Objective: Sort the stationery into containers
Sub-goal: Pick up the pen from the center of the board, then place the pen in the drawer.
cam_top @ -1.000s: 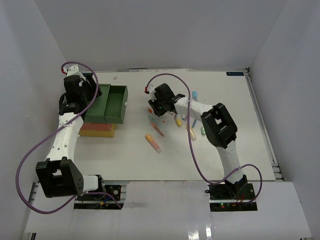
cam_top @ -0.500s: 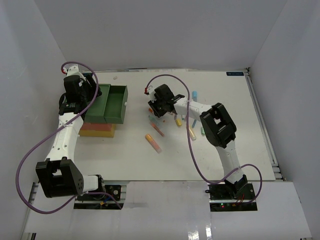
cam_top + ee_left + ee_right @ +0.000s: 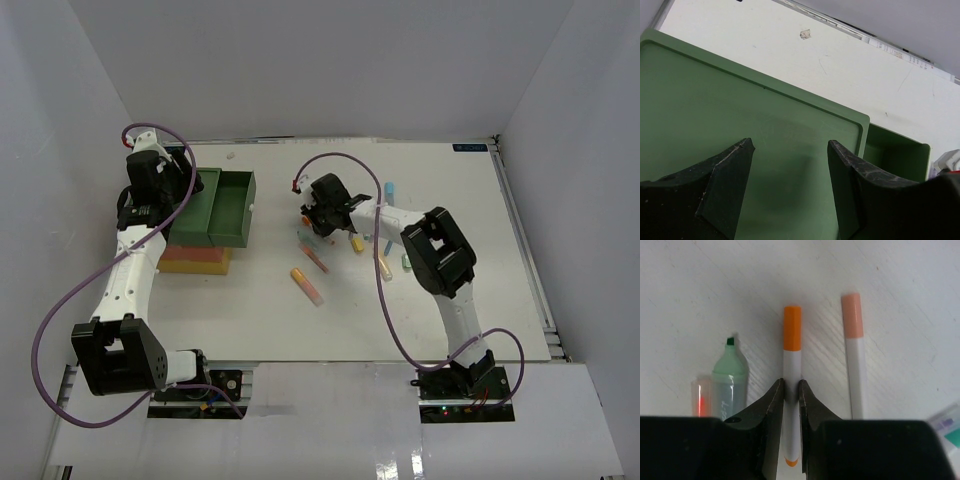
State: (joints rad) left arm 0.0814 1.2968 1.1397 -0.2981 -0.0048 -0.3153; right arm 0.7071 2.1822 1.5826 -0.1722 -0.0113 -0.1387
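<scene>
Over the last second the right end effector (image 3: 791,385) has dipped and turned slightly above the scattered pens in the middle of the desk (image 3: 450,200). Its fingers now pinch the white barrel of an orange-capped pen (image 3: 792,340). That suggests the grip has only just been made. Whether the pen has left the desk is hard to judge from the wrist view; it looks level with its neighbours. A green highlighter (image 3: 730,372) lies just left of the grip and a peach-capped pen (image 3: 855,350) just right, neither touched. The left end effector (image 3: 790,147) hangs open over the green bin (image 3: 740,100), well apart from the pens, with its drawer (image 3: 232,208) pulled out.
</scene>
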